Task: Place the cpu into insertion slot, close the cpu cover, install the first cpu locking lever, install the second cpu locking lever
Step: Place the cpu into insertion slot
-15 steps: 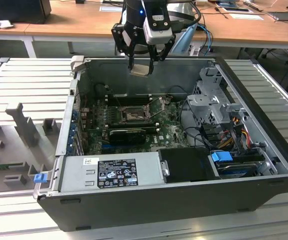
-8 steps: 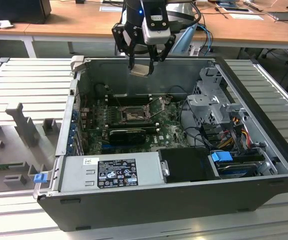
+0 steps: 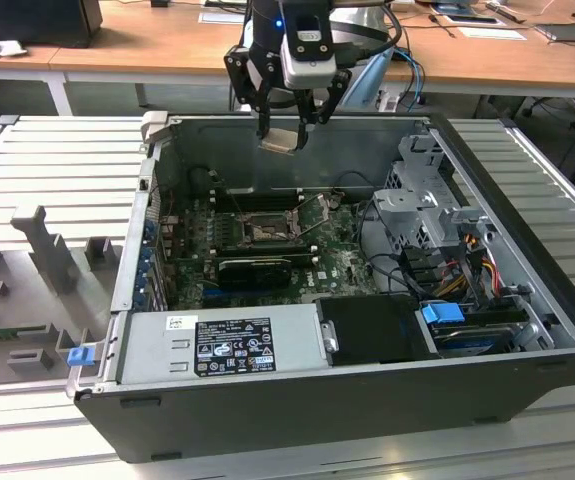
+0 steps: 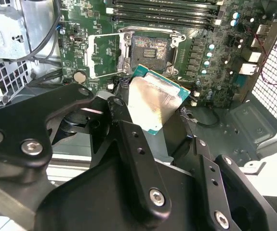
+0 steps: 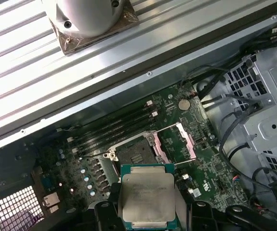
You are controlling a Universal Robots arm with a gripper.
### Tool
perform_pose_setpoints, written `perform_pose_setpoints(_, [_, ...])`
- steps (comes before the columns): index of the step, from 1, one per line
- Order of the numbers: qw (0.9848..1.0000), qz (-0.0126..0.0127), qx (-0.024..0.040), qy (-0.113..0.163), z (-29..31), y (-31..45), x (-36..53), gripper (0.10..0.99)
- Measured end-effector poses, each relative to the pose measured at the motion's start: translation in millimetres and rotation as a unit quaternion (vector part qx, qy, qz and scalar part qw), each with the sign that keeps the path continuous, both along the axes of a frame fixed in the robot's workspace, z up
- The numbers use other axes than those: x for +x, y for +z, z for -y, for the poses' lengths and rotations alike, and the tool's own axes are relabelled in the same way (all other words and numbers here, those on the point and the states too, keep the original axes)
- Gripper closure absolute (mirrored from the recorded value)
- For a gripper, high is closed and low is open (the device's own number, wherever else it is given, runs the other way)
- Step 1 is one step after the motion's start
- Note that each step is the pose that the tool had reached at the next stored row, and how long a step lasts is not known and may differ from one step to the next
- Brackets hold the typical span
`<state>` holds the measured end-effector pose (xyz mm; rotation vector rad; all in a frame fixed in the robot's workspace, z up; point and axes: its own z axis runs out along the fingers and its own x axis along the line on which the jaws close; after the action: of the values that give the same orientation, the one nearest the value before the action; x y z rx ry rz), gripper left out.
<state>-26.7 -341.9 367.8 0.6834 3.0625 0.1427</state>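
Note:
My gripper (image 3: 285, 128) hangs above the open computer case, shut on the cpu (image 3: 280, 139), a small flat square chip with a pale silvery face and a green edge. In the second wrist view the cpu (image 4: 155, 101) (image 5: 147, 197) looks tilted between the black fingers (image 4: 128, 144), well above the board. Below it lies the insertion slot (image 4: 150, 48) (image 5: 131, 154) (image 3: 267, 232), a black-framed square socket with nothing in it. The cpu cover (image 4: 103, 55) (image 5: 177, 142) is swung open beside the slot.
Memory slots (image 4: 167, 12) run along one side of the socket. A long black finned card (image 3: 257, 270) sits just in front of it. The power supply (image 3: 227, 345), a metal drive cage (image 3: 427, 200) and bundled cables (image 3: 467, 255) stand along the case's front and right.

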Motion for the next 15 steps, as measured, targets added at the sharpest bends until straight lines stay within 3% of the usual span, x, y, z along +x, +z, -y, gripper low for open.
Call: perform_pose_setpoints(15, [0.9986, 0.0, -0.0003, -0.053, 0.0, -0.3, 0.0, 0.561])
